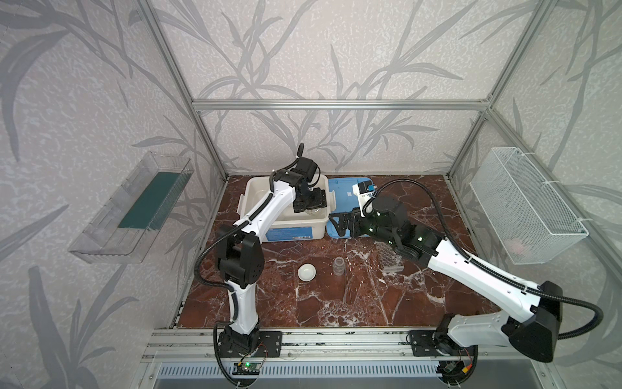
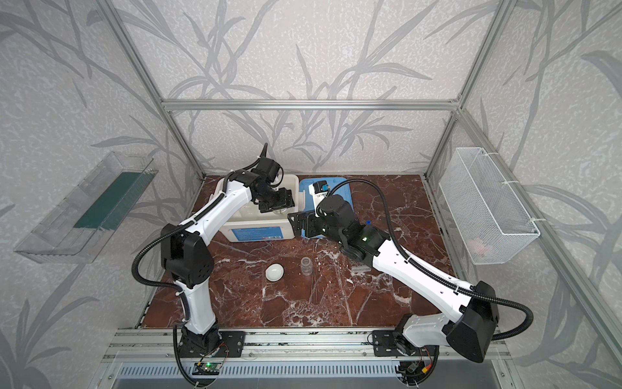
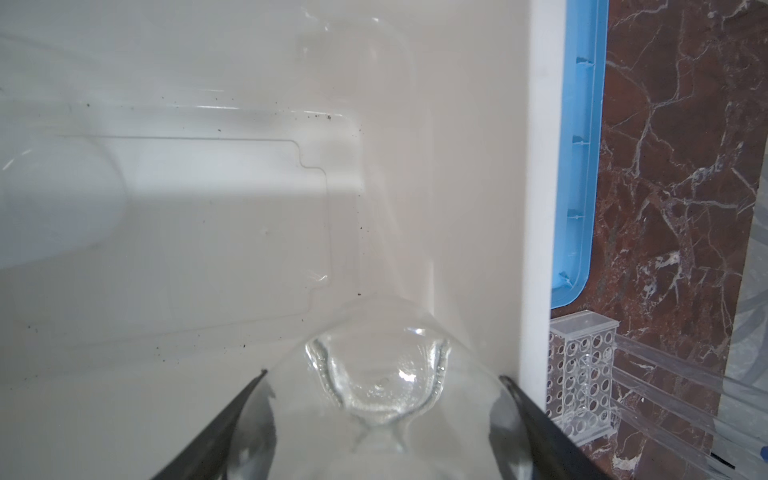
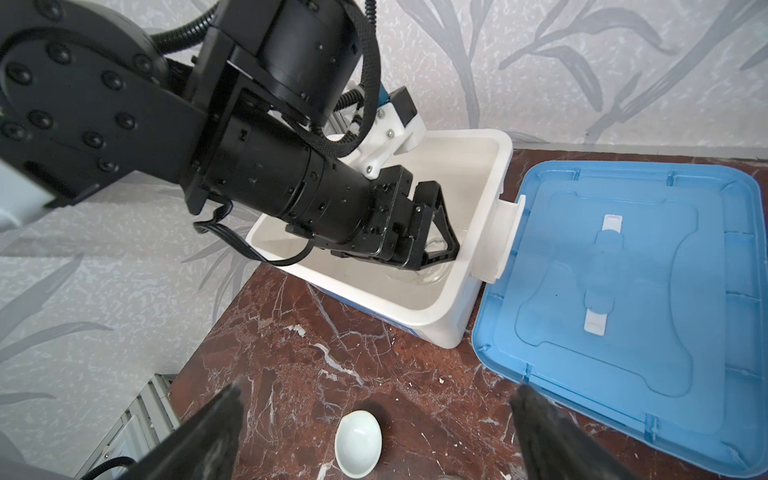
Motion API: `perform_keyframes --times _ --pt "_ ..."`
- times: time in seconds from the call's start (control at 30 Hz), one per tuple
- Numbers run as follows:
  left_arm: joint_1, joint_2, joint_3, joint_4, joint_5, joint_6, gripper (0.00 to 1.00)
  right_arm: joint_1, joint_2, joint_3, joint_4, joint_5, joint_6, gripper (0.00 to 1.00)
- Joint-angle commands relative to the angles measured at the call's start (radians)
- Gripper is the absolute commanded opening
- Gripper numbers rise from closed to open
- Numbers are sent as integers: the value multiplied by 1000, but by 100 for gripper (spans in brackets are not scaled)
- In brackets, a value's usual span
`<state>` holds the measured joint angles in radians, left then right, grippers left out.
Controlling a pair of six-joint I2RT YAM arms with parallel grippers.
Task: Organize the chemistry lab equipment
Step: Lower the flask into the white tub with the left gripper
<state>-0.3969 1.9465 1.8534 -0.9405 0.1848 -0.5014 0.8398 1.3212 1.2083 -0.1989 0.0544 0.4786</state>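
The left gripper point(image 3: 383, 375) has its fingers point(image 3: 548, 449) clasped on the round glass flask point(image 3: 376, 409), which fills the gap between them. The clear glass hides which way its neck runs. Fingers and flask are inside the white tub point(image 4: 415, 324), in its near right corner, close to the right wall. I cannot tell whether the flask rests on the tub floor, and I judge that letting go turns on that. Just outside that corner, by the blue lid point(image 4: 623, 270), the right gripper point(image 1: 338, 225) hangs spread wide and empty. Nearer on the table point(image 1: 303, 303) stand the white dish point(image 1: 307, 272), the jar point(image 1: 339, 265) to its right and the rack point(image 1: 390, 259) further right. Jar and rack lie closer to the right arm.
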Motion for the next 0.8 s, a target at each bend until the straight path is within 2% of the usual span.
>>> perform_keyframes --times 0.0,0.17,0.27,0.37,0.53,0.77 --pt "0 -21 39 -40 -55 5 52 -1 -8 -1 8 8 -11 99" --pt "60 -109 -54 -47 -75 29 52 -1 23 31 -21 -22 -14 99" --pt "111 -171 -126 -59 -159 59 52 1 63 65 -46 -59 -16 99" --pt "185 -203 -172 -84 -150 90 52 1 103 86 -41 -94 -11 99" --pt "241 -189 -209 -110 -135 131 52 1 224 216 -107 -142 -50 99" --pt "245 -92 -178 -124 -156 142 52 1 380 436 -179 -192 -84 99"
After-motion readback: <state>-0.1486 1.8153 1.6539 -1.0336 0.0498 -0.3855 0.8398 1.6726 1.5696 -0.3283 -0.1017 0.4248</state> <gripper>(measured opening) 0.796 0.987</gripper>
